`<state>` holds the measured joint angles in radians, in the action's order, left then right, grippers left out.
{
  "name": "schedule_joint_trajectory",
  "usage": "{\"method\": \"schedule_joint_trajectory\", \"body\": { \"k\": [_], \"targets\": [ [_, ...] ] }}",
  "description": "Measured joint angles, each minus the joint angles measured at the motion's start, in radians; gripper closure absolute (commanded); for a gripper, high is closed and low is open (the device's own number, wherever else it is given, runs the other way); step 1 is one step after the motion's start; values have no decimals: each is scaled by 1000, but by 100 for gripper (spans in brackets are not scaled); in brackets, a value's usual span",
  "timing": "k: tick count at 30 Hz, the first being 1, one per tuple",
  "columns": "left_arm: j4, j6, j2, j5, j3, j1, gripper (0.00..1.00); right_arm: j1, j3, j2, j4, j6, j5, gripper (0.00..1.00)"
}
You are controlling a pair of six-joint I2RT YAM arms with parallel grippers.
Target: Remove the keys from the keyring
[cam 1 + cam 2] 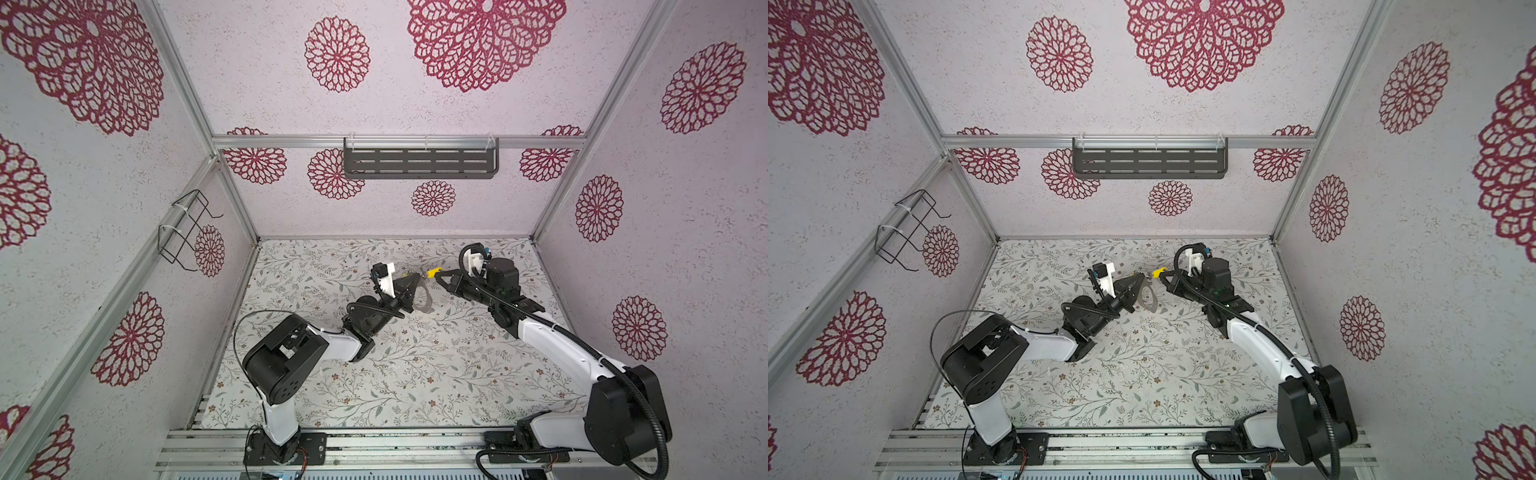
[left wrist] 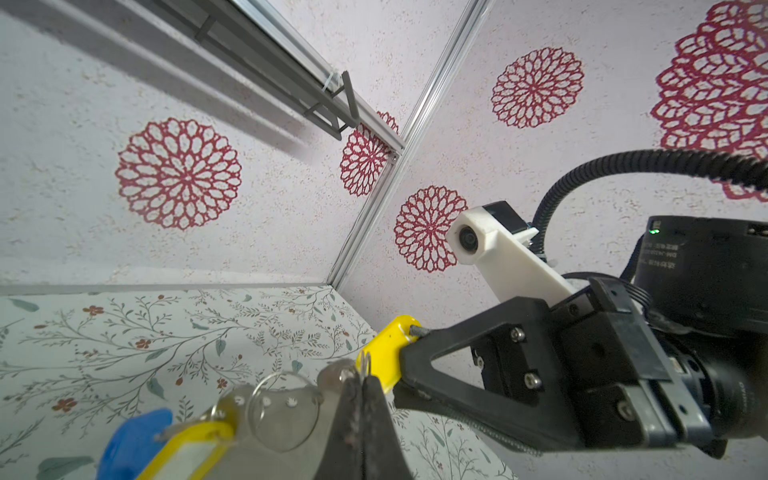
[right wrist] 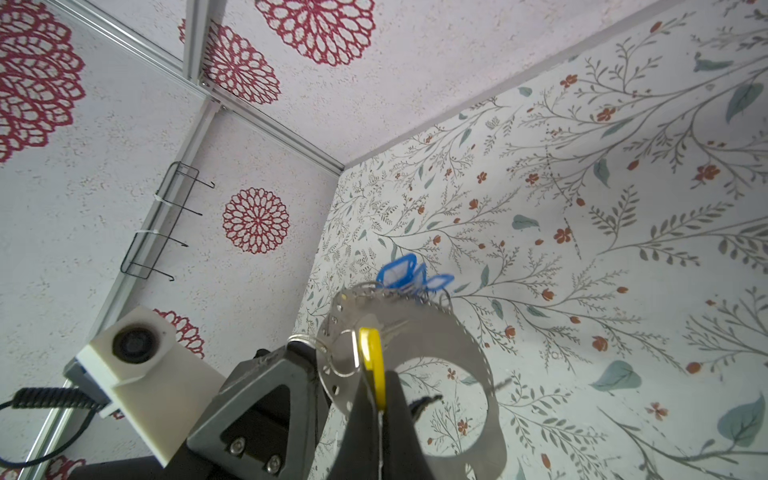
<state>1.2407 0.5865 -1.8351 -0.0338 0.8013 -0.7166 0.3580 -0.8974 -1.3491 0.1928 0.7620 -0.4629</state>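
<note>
One yellow key tag (image 3: 371,357) is pinched edge-on by the right gripper (image 3: 378,401), whose jaws are pressed together on it. The tag appears joined by a small wire split ring (image 3: 341,353) to the rim of the keyring (image 3: 436,328), a large flat grey metal ring with a big round hole. Blue key tags (image 3: 397,272) are seen hanging at the keyring's far edge, and a second yellow tag (image 2: 187,446) with a white label is shown in the left wrist view. The keyring's band is clamped at its edge by the left gripper (image 2: 360,399), jaws closed on it. The whole bunch appears to be held raised over the far middle of the floral table (image 1: 415,374), between the two arms. Freeing the pinched tag is judged to be the step in hand. For this to be done well, the keyring should be kept steady by the left arm and the tag drawn slowly along the split ring's coil; a hard straight pull is likely to bend the wire or drag the keyring free.
</note>
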Motion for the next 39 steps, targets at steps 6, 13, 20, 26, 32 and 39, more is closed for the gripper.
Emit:
{"method": "schedule_joint_trajectory", "body": {
  "k": [6,13,20,26,32,39],
  "targets": [
    [-106,-1,-8,-57,64,10,100,40,17,-47,44,8,-13,100],
    [-67,62,-27,-169,174,37,100,91,-1,-143,16,9,-13,100],
    [-61,104,-23,-230,183,50,100,78,56,-120,-63,9,97,100],
    [-122,107,21,-264,146,87,100,-31,185,29,-175,6,236,100],
    [-129,120,22,-276,94,95,100,-126,255,94,-231,-10,298,100],
    [-96,152,-33,-305,69,89,100,-143,274,66,-241,-28,264,100]
  ]
}}
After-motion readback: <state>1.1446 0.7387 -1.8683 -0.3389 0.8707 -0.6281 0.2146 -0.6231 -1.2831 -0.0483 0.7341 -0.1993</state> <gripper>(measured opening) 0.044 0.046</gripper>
